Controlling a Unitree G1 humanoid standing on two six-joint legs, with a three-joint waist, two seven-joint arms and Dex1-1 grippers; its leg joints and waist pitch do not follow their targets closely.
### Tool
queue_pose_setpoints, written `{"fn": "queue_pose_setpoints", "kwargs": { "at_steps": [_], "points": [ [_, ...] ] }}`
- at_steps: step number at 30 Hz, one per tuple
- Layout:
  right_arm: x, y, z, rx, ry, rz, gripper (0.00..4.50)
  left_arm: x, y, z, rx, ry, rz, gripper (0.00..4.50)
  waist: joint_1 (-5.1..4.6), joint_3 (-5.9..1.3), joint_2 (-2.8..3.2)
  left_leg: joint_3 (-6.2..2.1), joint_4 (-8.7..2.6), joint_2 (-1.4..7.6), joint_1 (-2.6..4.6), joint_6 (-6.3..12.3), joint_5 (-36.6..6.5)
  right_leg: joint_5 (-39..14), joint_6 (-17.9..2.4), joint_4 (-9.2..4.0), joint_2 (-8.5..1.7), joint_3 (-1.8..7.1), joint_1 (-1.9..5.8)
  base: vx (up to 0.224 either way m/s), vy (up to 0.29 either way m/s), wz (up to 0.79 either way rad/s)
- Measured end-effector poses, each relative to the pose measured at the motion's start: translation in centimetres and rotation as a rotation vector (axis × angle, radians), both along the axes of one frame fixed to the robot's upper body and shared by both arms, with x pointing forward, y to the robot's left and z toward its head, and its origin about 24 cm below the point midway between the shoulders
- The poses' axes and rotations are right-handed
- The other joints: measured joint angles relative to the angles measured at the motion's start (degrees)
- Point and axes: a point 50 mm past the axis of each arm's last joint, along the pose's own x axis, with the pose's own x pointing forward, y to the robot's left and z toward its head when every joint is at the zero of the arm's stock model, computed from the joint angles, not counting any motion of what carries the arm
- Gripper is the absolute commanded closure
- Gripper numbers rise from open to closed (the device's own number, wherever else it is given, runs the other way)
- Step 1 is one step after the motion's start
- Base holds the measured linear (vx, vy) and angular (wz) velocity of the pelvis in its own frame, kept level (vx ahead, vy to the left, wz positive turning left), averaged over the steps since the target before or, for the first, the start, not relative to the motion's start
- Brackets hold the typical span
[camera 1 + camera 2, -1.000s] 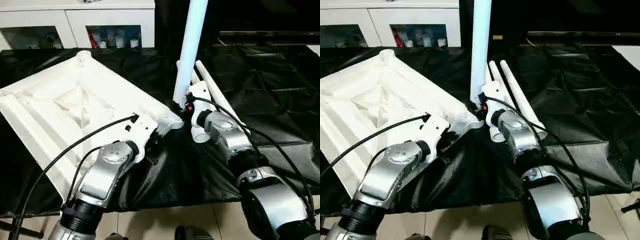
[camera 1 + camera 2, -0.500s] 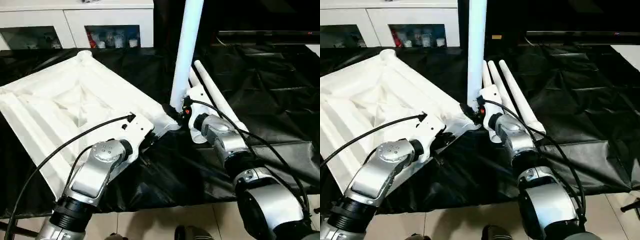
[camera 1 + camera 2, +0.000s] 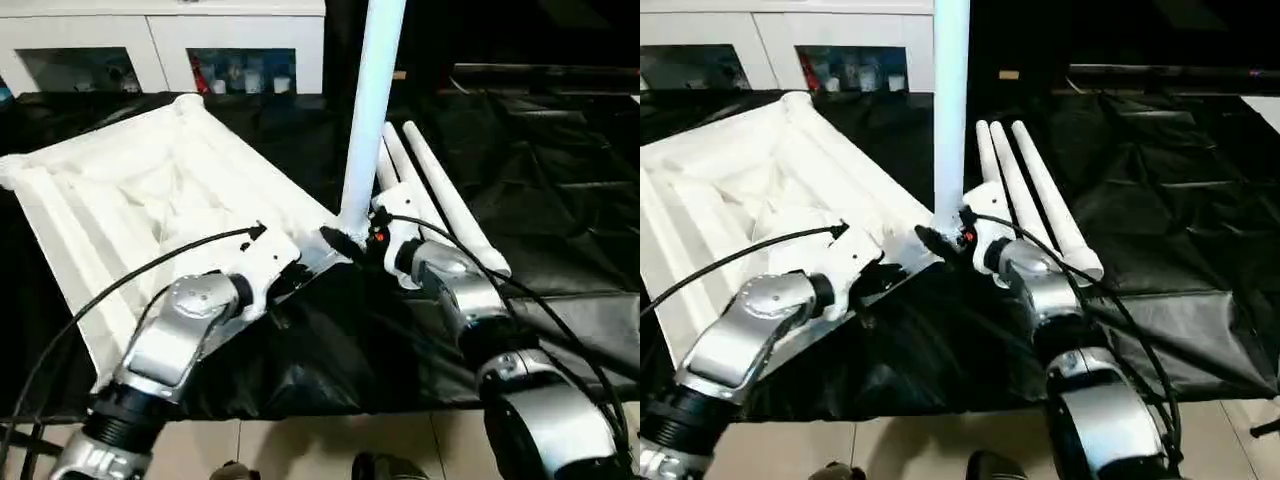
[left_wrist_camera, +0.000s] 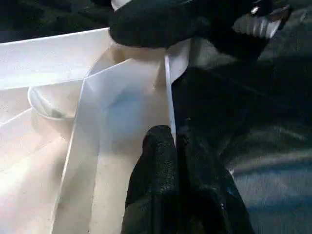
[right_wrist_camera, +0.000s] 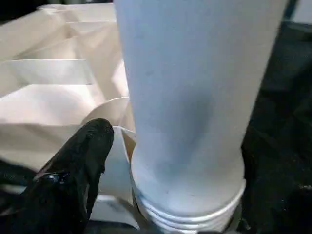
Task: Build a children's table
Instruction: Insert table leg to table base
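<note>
Black sheet (image 3: 540, 170); wrist shows leg (image 5: 190, 112) seemingly socketed.

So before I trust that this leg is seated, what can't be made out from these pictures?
- Upright leg: top cut off by the edge in both eye views.
- Its threaded end in the tabletop corner socket: depth unreadable, bottom cut off in the right wrist view.
- Right gripper: its second finger hidden behind the leg.
- Cabinet contents: too small.

Silver forearms, ribbed black collars at elbows, white wrist housings. Black cables looping along left arm (image 3: 190, 335) and right arm (image 3: 470, 300). Possibly a red mark at right wrist.
</note>
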Motion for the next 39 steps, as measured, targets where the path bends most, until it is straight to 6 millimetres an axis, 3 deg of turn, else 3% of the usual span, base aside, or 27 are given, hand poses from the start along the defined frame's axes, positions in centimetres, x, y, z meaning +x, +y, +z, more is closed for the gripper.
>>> {"fn": "queue_pose_setpoints", "kwargs": {
  "at_steps": [12, 24, 39],
  "points": [
    [-2.5, -2.8, -0.1, -0.129, -0.04, 0.258, 0.45, 0.0, 2.3, 0.0, 0.038, 0.022, -0.231, 4.5, 2.06, -0.03, 0.07, -0.02, 0.37, 0.0, 0.01, 0.0, 0.0, 0.0, 0.0, 0.2, -0.06, 0.02, 0.15, 0.0, 0.0, 0.0],
    [-4.0, -3.6, -0.6, -0.192, -0.004, 0.4, 0.45, -0.4, 2.5, 0.0, 0.029, 0.054, -0.413, 4.5, 2.17, -0.08, 0.2, -0.06, 0.74, 0.01, 0.05, -0.02, 0.0, 0.0, 0.0, 0.66, -0.09, 0.05, 0.16, 0.0, 0.0, 0.0],
    [-4.5, -3.5, -0.9, -0.189, 0.016, 0.441, 1.71, -0.5, 3.0, -0.2, 0.034, 0.068, -0.457, 4.5, 2.09, -0.09, 0.21, -0.07, 0.84, 0.02, 0.05, -0.06, 0.0, 0.0, 0.0, 0.78, -0.08, 0.07, 0.17, 0.0, 0.0, 0.0]
  ]
}}
